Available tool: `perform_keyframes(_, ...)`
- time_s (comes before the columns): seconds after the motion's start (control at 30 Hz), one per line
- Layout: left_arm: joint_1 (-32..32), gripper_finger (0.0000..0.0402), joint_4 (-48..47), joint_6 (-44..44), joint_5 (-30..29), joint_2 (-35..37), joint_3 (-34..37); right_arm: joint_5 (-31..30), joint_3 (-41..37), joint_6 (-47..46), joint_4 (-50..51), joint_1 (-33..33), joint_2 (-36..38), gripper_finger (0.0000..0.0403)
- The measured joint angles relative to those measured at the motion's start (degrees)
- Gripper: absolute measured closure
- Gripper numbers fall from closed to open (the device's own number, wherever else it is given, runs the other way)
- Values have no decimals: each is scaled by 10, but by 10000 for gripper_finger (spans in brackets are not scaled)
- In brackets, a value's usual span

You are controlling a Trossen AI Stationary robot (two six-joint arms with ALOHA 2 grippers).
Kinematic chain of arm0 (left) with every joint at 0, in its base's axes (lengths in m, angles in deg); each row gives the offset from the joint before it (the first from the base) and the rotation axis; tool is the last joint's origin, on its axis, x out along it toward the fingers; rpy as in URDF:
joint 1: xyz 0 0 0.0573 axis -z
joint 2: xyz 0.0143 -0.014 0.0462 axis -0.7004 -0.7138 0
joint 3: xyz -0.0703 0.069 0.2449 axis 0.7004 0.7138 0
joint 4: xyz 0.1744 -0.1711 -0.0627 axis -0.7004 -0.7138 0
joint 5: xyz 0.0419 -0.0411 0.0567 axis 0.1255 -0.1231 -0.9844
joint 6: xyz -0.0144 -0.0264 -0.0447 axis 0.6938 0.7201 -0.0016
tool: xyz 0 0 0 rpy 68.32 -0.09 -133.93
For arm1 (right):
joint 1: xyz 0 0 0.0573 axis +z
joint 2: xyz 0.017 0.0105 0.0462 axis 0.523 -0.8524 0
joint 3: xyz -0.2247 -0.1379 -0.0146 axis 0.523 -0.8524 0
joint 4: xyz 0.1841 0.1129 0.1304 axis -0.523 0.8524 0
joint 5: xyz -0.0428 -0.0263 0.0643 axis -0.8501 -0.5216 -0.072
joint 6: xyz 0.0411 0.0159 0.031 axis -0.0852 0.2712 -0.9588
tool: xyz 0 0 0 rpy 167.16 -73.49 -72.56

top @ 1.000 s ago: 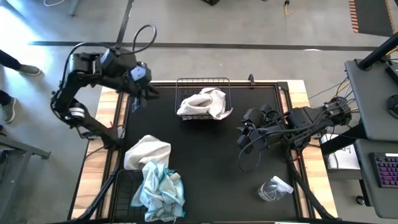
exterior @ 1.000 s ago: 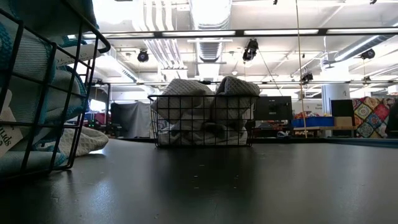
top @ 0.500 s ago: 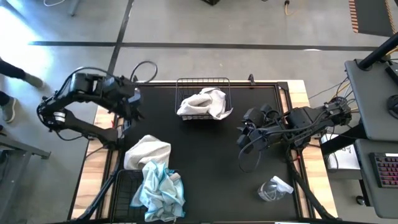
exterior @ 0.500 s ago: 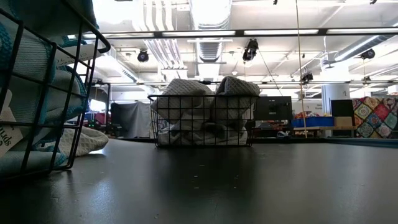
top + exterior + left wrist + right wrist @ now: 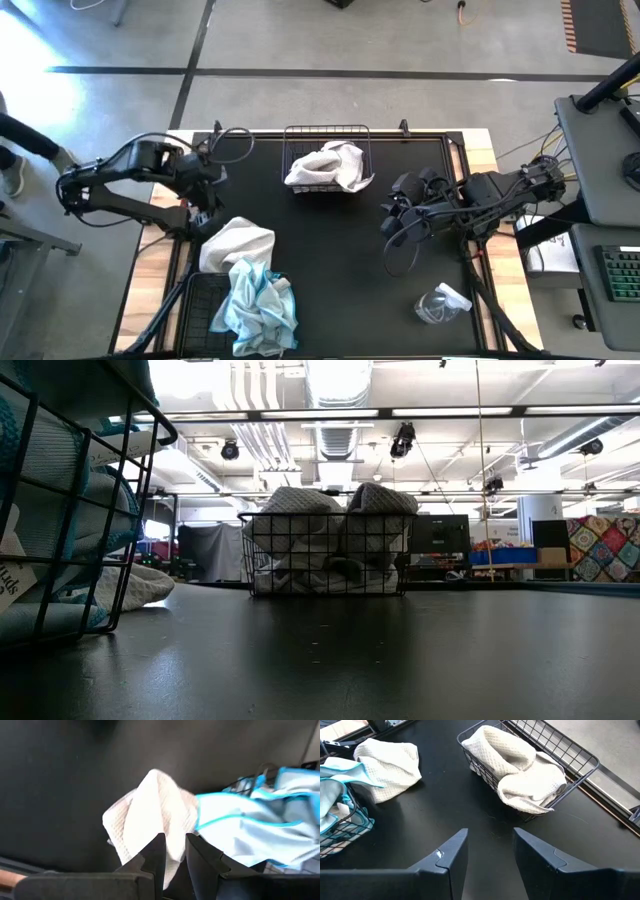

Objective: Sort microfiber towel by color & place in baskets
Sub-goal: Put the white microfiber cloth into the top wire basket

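A loose white towel [image 5: 238, 243] lies crumpled on the black mat, against the near-left basket [image 5: 200, 300]. That basket is heaped with light blue towels [image 5: 258, 305]. At the far middle, the other basket [image 5: 325, 132] holds white towels [image 5: 328, 166]. My left gripper [image 5: 207, 195] hangs over the mat's left edge, just far-left of the loose white towel [image 5: 150, 815]. It points down at the towel and is open by a narrow gap [image 5: 175, 842], clear of the cloth. My right gripper [image 5: 392, 215] hovers open [image 5: 490, 837] at the right of the mat's middle.
A small clear plastic wrapper [image 5: 440, 303] lies at the mat's near right. Bare black mat [image 5: 340, 270] stretches between the two baskets. The mat's raised left rim [image 5: 190, 215] runs under my left arm. A desk with a keyboard [image 5: 620, 270] stands beyond the table's right edge.
My left gripper has come down and moved from the mat's far-left corner toward the near edge, ending above the loose white towel, while its arm folded back toward the table's left edge. The towels have not moved.
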Motion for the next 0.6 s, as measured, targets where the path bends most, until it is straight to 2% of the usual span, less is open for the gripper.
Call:
perform_keyframes(0.3,0,342,47,4,15,32,145,0,0,-3,0,0,0,257)
perform_keyframes(0.6,0,342,101,15,16,50,246,0,0,-21,0,0,0,257)
